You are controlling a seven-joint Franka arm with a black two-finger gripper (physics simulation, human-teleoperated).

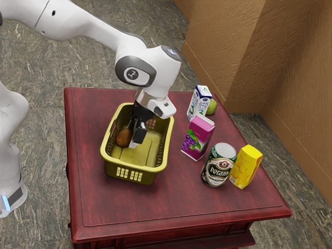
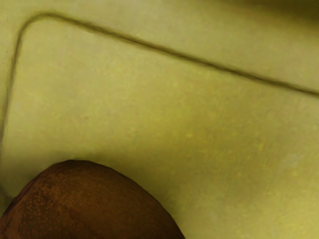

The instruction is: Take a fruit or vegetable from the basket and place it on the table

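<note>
We have our hand (image 1: pixel 136 139) down inside the yellow-green basket (image 1: pixel 110 169), right at the rounded brown produce (image 1: pixel 123 138). We cannot tell how far open the hand is, or whether it has hold of anything. The basket stands on the dark red counter (image 1: pixel 181 207), near the purple carton (image 1: pixel 197 137).

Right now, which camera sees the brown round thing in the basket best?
The exterior view, because most of the brown thing shows there, inside the basket. The wrist view shows it closer, but the lower edge cuts it off.
</note>
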